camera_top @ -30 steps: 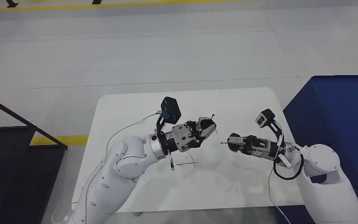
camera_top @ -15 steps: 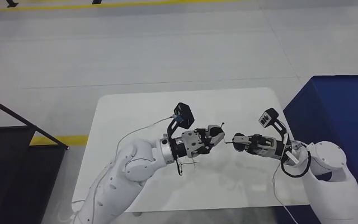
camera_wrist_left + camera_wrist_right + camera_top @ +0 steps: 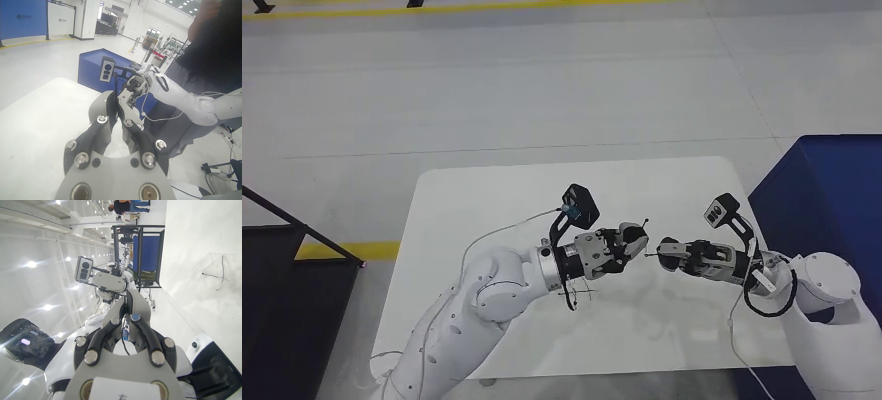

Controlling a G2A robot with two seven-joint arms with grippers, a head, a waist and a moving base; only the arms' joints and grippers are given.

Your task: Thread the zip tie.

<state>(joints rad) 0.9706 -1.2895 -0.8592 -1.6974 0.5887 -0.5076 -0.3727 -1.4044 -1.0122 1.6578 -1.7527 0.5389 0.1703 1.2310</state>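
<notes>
— How many ties are held?
— Two black zip ties (image 3: 115,83), one in each gripper. The left one is upright above the worktop (image 3: 472,200), head on top. The left gripper (image 3: 115,98) has its two fingers pinching the strap.
— And the other arm?
— The right gripper (image 3: 127,296) is just beside it, two fingers pressed together on a thin dark tip (image 3: 648,255). It belongs to the second tie.
— Any more?
— Two dark spare ties (image 3: 215,276) lie crossed on the worktop.

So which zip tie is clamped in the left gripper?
The black zip tie sticking out of the left gripper, head outermost; another tie is held in the right gripper, and the spare ones lie flat on the table.
</notes>
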